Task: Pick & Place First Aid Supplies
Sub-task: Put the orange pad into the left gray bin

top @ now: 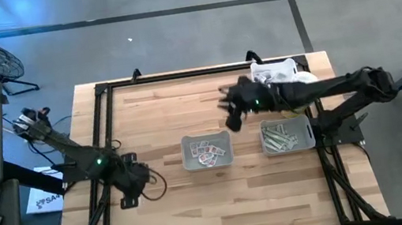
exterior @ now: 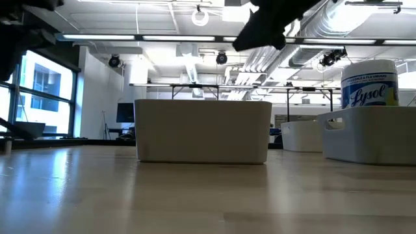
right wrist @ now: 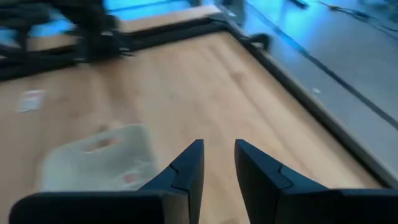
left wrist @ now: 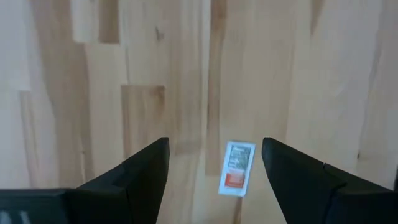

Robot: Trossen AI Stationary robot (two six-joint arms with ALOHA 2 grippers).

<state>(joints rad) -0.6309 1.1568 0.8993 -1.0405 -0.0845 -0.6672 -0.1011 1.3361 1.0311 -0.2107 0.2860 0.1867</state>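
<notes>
A single small white packet (left wrist: pixel 237 168) with dark print and an orange-red patch lies flat on the bare wood of the table (top: pixel 169 221). In the left wrist view it sits just ahead of the left gripper (left wrist: pixel 214 163), in line with the gap between the 2 dark fingers (left wrist: pixel 143 171), which stand wide apart and hold nothing. In the high view this gripper (top: pixel 133 182) hangs low over the left part of the table, near the left edge and just left of the middle tray.

The right gripper (top: pixel 231 108) is raised above the middle of the table, nearer the far edge, beyond the 2 trays. In its own wrist view its fingers (right wrist: pixel 186 168) stand a little apart with a narrow gap and nothing between them.

2 grey rectangular trays sit side by side toward the right half of the table. The middle tray (top: pixel 189 162) holds a loose heap of squarish white packets (top: pixel 207 153) with dark and reddish print. The right tray (top: pixel 310 138) holds long narrow pale green-grey strips (top: pixel 278 138) lying in a pile.

At the far right corner stands a white container (top: pixel 274 69) and, in the low view, a white bottle (exterior: pixel 369 83) labelled Lysol shows above a tray's rim.
</notes>
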